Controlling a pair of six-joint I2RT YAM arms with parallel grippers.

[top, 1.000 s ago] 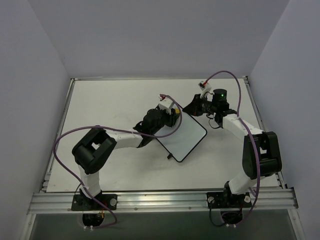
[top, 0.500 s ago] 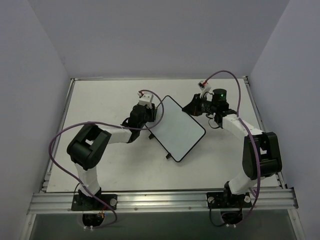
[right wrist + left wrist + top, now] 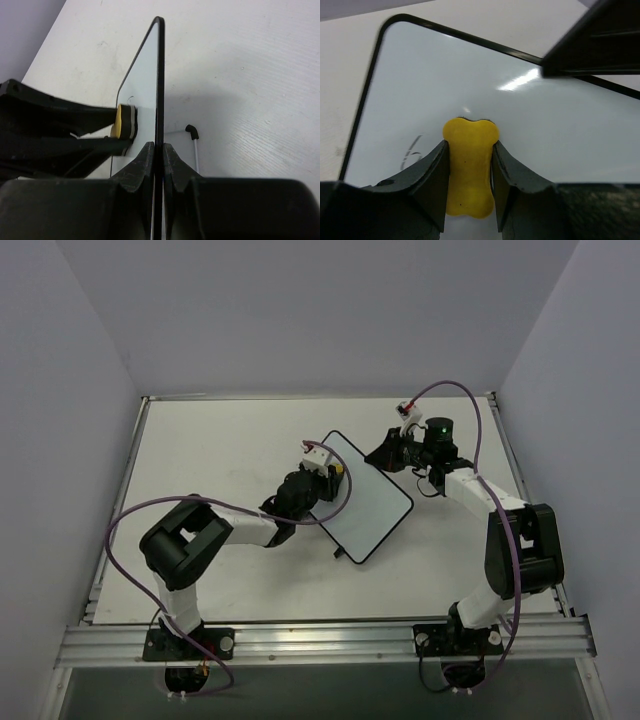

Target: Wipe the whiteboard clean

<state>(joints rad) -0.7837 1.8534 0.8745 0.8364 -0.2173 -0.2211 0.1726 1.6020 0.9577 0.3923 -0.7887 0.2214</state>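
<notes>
Left wrist view: the left claw [image 3: 470,150] clamps the yellow eraser [image 3: 470,175], now back on the whiteboard [image 3: 545,125] face after swinging off its left edge half a second ago. The right claw [image 3: 159,152] is closed on the board's rim, steadying it on the table [image 3: 220,440]. A faint grey smear [image 3: 411,152] beside the eraser suggests another pass is needed.

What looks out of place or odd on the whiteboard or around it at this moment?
Little stands out. The whiteboard sits diagonal to the edges of the table, its rim pinched by the right gripper. A faint grey streak shows beside the yellow eraser in the left gripper.
</notes>
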